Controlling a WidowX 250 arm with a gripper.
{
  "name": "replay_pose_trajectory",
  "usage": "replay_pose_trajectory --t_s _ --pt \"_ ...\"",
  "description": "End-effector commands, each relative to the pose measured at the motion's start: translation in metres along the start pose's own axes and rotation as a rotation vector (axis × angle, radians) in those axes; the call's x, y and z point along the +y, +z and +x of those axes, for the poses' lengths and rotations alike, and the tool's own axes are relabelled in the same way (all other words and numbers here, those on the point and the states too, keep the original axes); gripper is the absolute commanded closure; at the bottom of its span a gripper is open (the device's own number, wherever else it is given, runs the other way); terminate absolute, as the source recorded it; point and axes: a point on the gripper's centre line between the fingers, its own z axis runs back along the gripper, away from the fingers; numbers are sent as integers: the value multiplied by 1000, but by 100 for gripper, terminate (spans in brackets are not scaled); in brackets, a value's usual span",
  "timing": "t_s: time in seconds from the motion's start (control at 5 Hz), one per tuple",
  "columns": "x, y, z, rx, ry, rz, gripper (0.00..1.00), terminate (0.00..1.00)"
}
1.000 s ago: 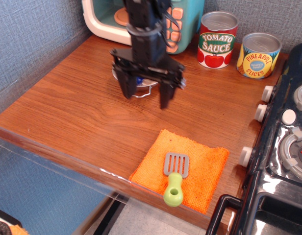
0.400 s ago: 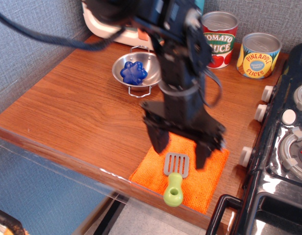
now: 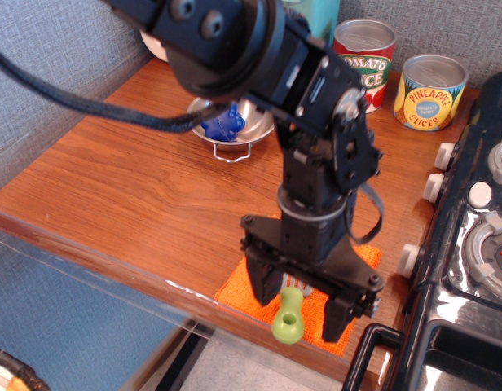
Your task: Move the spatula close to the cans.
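The spatula lies on an orange cloth (image 3: 231, 292) at the table's front edge. Its lime-green handle (image 3: 289, 317) with the hole at its end shows; the grey blade is partly hidden under my gripper. My gripper (image 3: 300, 305) is low over the spatula, open, with one finger (image 3: 264, 295) left of the handle and the other (image 3: 339, 314) right of it. The two cans stand at the back right: the red Tomato Sauce can (image 3: 367, 57) and the yellow Pineapple Slices can (image 3: 430, 91), far from the spatula.
A steel bowl (image 3: 235, 130) with a blue toy (image 3: 225, 124) stands at the back centre, partly behind my arm. A black toy stove (image 3: 471, 244) with white knobs runs along the right side. A toy microwave is mostly hidden behind the arm.
My gripper has moved from near the bowl forward and right, then down over the spatula, so its fingers now straddle the handle. The spatula and cans have not moved.
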Motion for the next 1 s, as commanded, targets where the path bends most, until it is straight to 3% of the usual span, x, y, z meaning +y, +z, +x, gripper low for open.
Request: replay_pose_trajectory --t_s 0.0,0.4,0.6,0.8 --pt "3 3 1 -10 8 35 0 0" --pt "4 -6 3 14 15 57 0 0" --pt "5 -8 3 19 24 57 100 0" --pt "5 -9 3 24 19 57 100 0"
